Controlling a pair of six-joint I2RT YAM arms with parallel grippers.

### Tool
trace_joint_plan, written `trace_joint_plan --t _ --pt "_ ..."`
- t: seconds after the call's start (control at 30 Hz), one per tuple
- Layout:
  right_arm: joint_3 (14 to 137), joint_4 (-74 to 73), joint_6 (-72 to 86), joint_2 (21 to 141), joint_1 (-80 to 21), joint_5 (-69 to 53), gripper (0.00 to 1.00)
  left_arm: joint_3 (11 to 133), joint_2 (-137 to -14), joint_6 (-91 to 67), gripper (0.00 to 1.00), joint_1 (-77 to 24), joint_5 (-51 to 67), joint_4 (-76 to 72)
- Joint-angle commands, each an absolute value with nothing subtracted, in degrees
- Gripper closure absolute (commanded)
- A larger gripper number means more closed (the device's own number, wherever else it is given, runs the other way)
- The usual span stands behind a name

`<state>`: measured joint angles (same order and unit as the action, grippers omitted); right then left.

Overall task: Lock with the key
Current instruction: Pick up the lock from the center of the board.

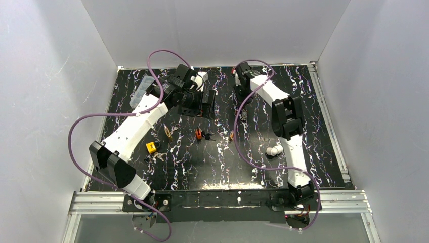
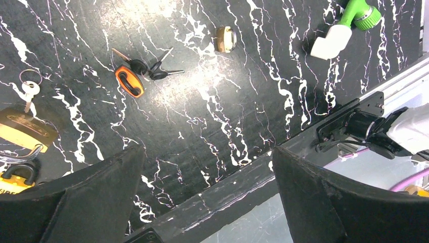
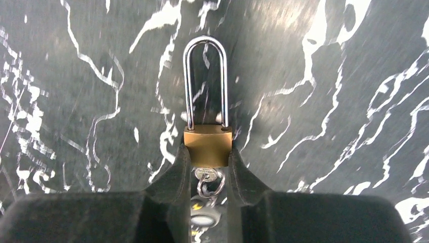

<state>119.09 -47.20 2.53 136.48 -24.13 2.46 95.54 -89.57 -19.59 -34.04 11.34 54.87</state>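
Note:
My right gripper [image 3: 206,157] is shut on the sides of a small brass padlock [image 3: 207,143] with a long steel shackle [image 3: 205,76] pointing away from the wrist, held over the black marbled table. A key [image 3: 206,173] with a ring sits in the bottom of the lock, between the fingers. I cannot tell whether the shackle is latched. In the top view this gripper [image 1: 241,93] is at the back centre. My left gripper [image 2: 206,157] is wide open and empty, high above the table; in the top view it [image 1: 198,104] is at the back, left of centre.
On the table lie an orange padlock with keys [image 2: 129,81], a brass padlock with a key [image 2: 24,129], a yellow padlock [image 1: 151,147], a small brass lock [image 2: 225,39] and a white pipe fitting [image 1: 274,150]. White walls enclose the table.

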Motion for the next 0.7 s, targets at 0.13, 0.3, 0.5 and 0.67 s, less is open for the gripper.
trace_joint_plan --t 0.13,0.3,0.5,0.67 --pt "101.3 -39.3 12.2 113.6 -25.5 -3.9 0.99 95.1 -89.3 -18.2 0.03 -33.4 13.2 51.8" --pt "93.4 -38.9 13.3 102.1 -26.5 -7.3 0.99 96.2 -89.2 -17.3 0.04 -33.4 16.0 49.1" --pt "84.1 -38.0 14.3 86.9 -27.9 -19.8 0.99 99.8 -88.4 -12.7 0.11 -33.4 20.7 47.0" --pt "79.6 -37.9 16.3 76.5 -28.2 -35.5 0.99 99.7 -82.5 -5.0 0.14 -33.4 27.8 44.6"
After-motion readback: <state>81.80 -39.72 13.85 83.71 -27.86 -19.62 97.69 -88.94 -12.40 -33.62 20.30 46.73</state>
